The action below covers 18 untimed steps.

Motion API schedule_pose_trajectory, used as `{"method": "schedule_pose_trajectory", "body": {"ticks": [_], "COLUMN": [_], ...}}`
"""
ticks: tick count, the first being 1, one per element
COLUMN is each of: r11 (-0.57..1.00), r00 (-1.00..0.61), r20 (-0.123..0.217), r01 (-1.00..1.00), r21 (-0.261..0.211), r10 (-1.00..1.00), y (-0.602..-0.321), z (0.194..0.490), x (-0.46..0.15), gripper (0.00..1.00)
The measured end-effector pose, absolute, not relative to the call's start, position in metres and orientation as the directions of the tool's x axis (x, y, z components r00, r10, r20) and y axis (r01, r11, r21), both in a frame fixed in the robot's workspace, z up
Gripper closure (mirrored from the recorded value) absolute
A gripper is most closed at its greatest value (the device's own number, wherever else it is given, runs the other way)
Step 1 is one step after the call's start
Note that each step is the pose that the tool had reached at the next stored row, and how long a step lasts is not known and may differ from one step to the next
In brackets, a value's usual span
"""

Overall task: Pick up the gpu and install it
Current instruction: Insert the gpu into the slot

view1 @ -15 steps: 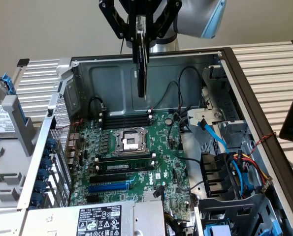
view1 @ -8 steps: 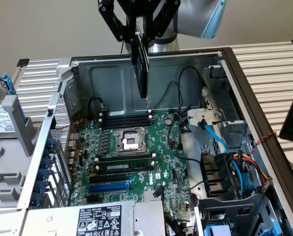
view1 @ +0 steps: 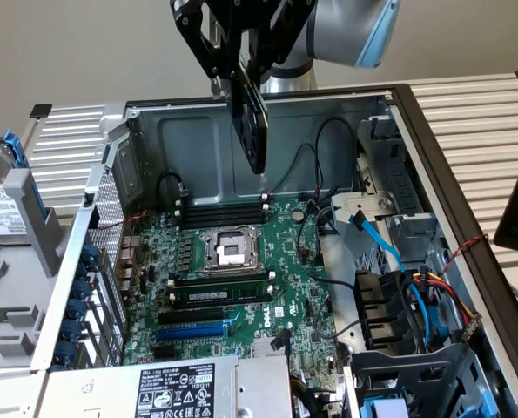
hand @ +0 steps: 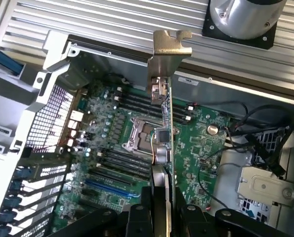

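My gripper [view1: 238, 74] is shut on the gpu [view1: 250, 126], which hangs on edge in the air above the back half of the open computer case [view1: 398, 96]. The black fan shroud faces the exterior view's left. In the wrist view the gpu [hand: 162, 133] is edge-on between my fingers [hand: 139, 215], and its silver end bracket [hand: 170, 44] points away from the gripper [hand: 160, 197]. Below lies the green motherboard [view1: 276, 261], with the blue expansion slot [view1: 193, 331] well under the card and apart from it.
The CPU socket [view1: 228, 248] and black memory sticks [view1: 224, 209] sit on the board beneath the card. Cables and a blue data lead [view1: 376, 235] crowd the case on the exterior view's right. A power supply [view1: 171, 387] lies at the front, and a drive cage [view1: 6, 218] stands on the exterior view's right.
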<state>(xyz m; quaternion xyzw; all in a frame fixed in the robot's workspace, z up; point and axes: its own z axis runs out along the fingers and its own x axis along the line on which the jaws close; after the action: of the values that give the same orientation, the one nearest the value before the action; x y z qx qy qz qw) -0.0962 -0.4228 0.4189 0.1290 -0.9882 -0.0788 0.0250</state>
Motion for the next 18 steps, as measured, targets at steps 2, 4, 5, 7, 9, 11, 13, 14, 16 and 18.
{"method": "schedule_pose_trajectory", "body": {"ticks": [2,4,5,7,9,11,13,14,16,18], "r11": [0.945,0.934,0.928,0.915,0.901,0.886,0.869,0.861,0.842,0.823], "r00": [-0.956,-0.944,-0.938,-0.925,-0.911,-0.895,-0.879,-0.87,-0.85,-0.831], "r20": [0.029,0.029,0.029,0.029,0.029,0.029,0.029,0.029,0.028,0.026], "r01": [-0.285,-0.319,-0.336,-0.37,-0.402,-0.435,-0.467,-0.483,-0.515,-0.545], "r21": [0.162,0.162,0.162,0.162,0.162,0.162,0.162,0.162,0.161,0.16], "r10": [-0.293,-0.327,-0.345,-0.379,-0.412,-0.444,-0.477,-0.493,-0.525,-0.555], "y": [-0.4228,-0.4228,-0.4228,-0.4228,-0.4228,-0.4228,-0.4228,-0.4228,-0.4228,-0.4228], "z": [0.4185,0.4184,0.4184,0.4183,0.4183,0.4182,0.4181,0.4182,0.4181,0.4181], "x": [-0.0962,-0.0961,-0.0961,-0.0961,-0.0961,-0.0961,-0.0961,-0.0962,-0.0962,-0.0961], "gripper": [0.72,0.72,0.72,0.72,0.72,0.72,0.72,0.72,0.72,0.72]}}
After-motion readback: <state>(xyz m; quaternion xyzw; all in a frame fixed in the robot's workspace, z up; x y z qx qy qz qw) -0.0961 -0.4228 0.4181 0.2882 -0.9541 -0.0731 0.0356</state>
